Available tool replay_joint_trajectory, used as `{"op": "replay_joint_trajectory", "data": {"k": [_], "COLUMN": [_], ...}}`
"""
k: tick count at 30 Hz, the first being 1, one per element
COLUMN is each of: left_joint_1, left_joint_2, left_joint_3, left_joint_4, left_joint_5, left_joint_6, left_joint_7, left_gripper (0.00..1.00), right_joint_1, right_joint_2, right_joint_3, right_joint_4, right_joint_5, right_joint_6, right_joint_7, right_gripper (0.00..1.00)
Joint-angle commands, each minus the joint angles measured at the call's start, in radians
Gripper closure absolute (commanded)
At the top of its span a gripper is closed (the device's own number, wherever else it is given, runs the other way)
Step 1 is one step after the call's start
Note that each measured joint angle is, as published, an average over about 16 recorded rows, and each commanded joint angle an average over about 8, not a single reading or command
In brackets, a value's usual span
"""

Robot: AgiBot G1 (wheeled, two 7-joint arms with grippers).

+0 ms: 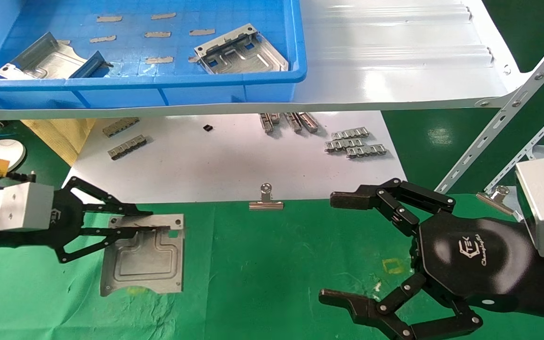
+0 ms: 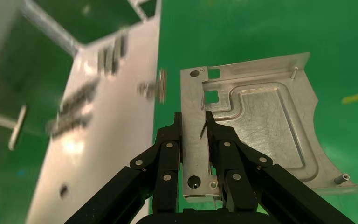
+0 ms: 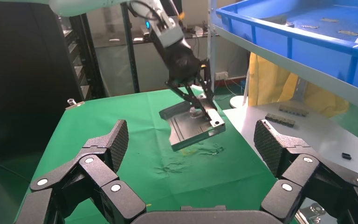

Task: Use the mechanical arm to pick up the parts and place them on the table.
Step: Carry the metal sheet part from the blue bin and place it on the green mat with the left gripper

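Observation:
My left gripper (image 1: 130,222) is shut on the folded rim of a silvery part (image 1: 147,257). It holds the part tilted above the green table (image 1: 262,264) at the left. The left wrist view shows the fingers (image 2: 223,144) clamped on the rim strip of the part (image 2: 261,121). The right wrist view shows the same part (image 3: 191,123) hanging over wrinkled cloth. My right gripper (image 1: 337,248) is open and empty over the table's right side. Two more parts (image 1: 241,49) (image 1: 47,61) lie in the blue tray (image 1: 158,89).
The blue tray stands on a white shelf (image 1: 395,71) above the table's far edge. A white sheet (image 1: 229,160) under it carries small grey linked strips (image 1: 354,141). A silver binder clip (image 1: 266,198) clamps the green cloth's far edge. A yellow square mark (image 1: 392,266) lies near my right gripper.

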Motion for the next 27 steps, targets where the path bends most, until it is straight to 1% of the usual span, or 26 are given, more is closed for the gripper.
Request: {"op": "replay_joint_trajectory", "data": {"k": [1,8,9,16,17,22,27], "left_joint_1": [0.017,0.022,0.025,0.045,0.045,0.041,0.039], "left_joint_2": [-0.004,0.022,0.028,0.069,0.074,0.094,0.100], "left_joint_3": [0.025,0.094,0.097,0.105,0.107,0.113,0.108], "left_joint_4": [0.037,0.121,0.137,0.232,0.242,0.286,0.317], "left_joint_5": [0.005,0.063,0.067,0.082,0.088,0.105,0.091], "left_joint_6": [0.000,-0.031,-0.037,-0.076,-0.084,-0.118,-0.076], "left_joint_7": [0.039,0.115,0.130,0.226,0.236,0.277,0.297], "left_gripper": [1.00,1.00,0.94,0.06,0.00,0.00,0.00], "right_joint_1": [0.000,0.000,0.000,0.000,0.000,0.000,0.000], "right_joint_2": [0.000,0.000,0.000,0.000,0.000,0.000,0.000], "right_joint_3": [0.000,0.000,0.000,0.000,0.000,0.000,0.000], "right_joint_4": [0.000,0.000,0.000,0.000,0.000,0.000,0.000], "right_joint_5": [0.000,0.000,0.000,0.000,0.000,0.000,0.000], "right_joint_6": [0.000,0.000,0.000,0.000,0.000,0.000,0.000], "right_joint_7": [0.000,0.000,0.000,0.000,0.000,0.000,0.000], "right_gripper": [0.00,0.00,0.00,0.00,0.00,0.00,0.00]}}
